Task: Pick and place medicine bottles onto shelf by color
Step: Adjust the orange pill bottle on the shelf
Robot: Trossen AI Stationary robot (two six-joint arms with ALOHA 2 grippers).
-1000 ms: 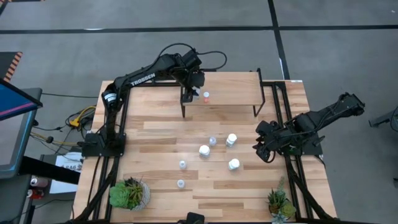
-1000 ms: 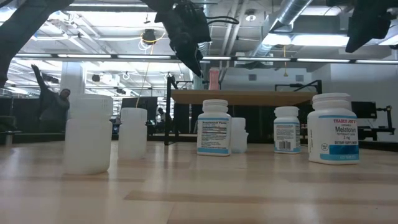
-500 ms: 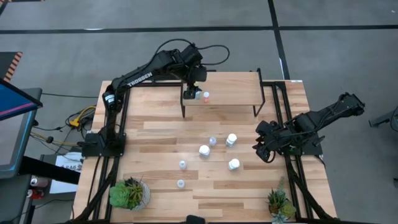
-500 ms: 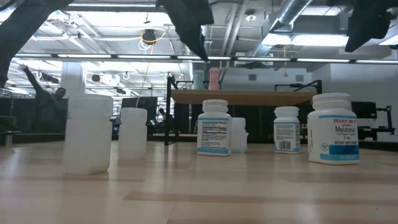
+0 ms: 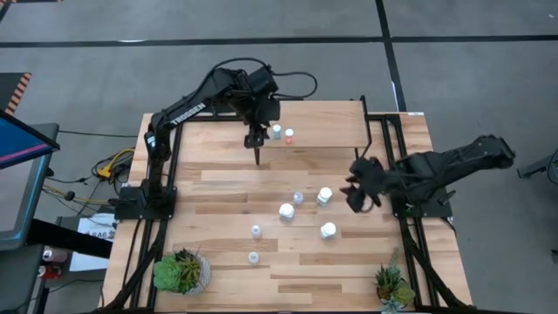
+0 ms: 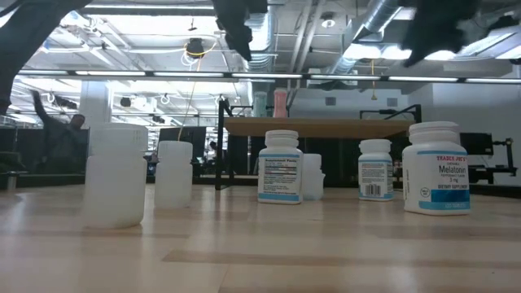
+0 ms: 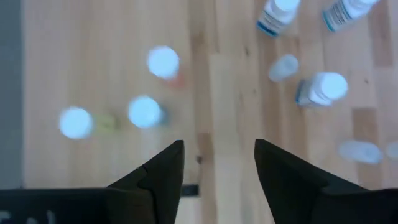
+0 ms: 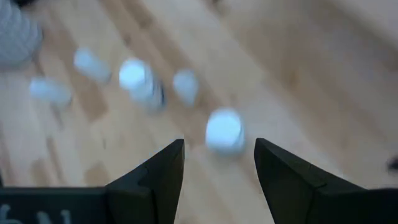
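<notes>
High view: perhaps eight medicine bottles [image 5: 286, 210]

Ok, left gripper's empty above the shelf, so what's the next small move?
Probably bring the right gripper, open, down onto the white bottle beside it. The left gripper hangs open over the shelf, where three bottles stand already.

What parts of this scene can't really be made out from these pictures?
- The shelf bottles in the left wrist view: blurred, so colours are faint and labels unreadable.
- The table bottles in the right wrist view: smeared, no labels legible.
- The left pincer in the low view: a dark shape cut off by the top edge.
- The bottles' body colours in the high view: too small, and mostly hidden under the white caps.
</notes>
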